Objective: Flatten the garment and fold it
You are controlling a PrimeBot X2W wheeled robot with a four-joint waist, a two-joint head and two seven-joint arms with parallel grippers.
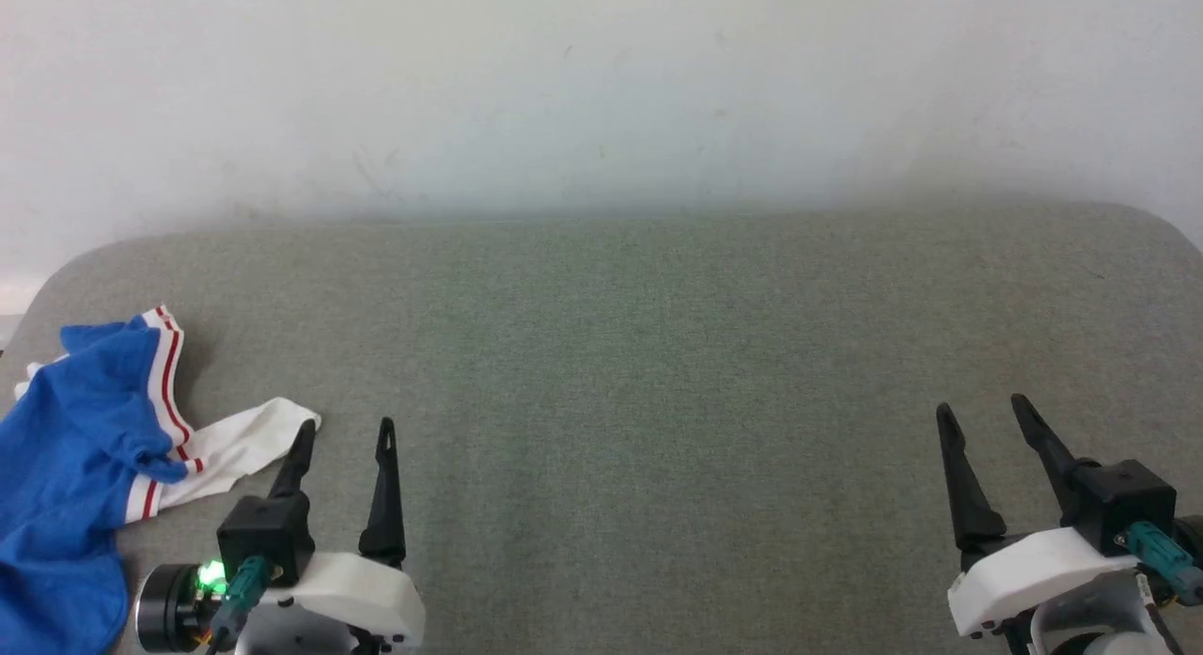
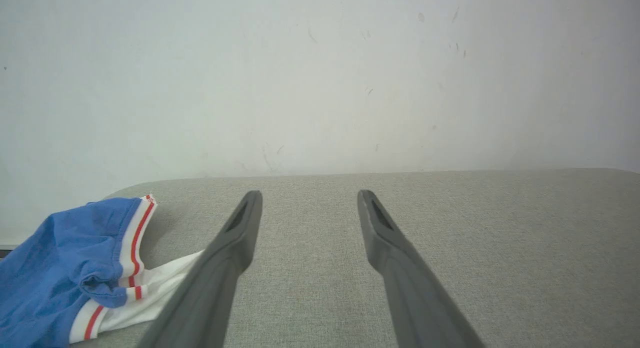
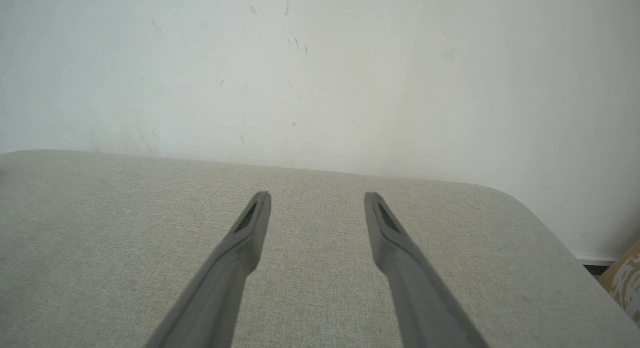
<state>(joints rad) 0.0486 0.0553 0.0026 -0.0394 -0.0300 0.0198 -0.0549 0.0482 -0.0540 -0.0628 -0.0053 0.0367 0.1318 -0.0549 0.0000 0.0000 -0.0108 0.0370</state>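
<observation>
The garment is a bright blue jersey with white, red-striped trim, lying crumpled at the far left of the grey padded table and partly cut off by the frame's edge. A white sleeve of it reaches toward my left gripper, which stands open just right of the cloth with nothing between its fingers. In the left wrist view the garment lies left of the open left gripper. My right gripper is open at the lower right over bare table, as the right wrist view also shows for the right gripper.
A pale wall rises directly behind the table's far edge. The table's corners are rounded. A brownish patterned object sits beyond the table's right corner in the right wrist view.
</observation>
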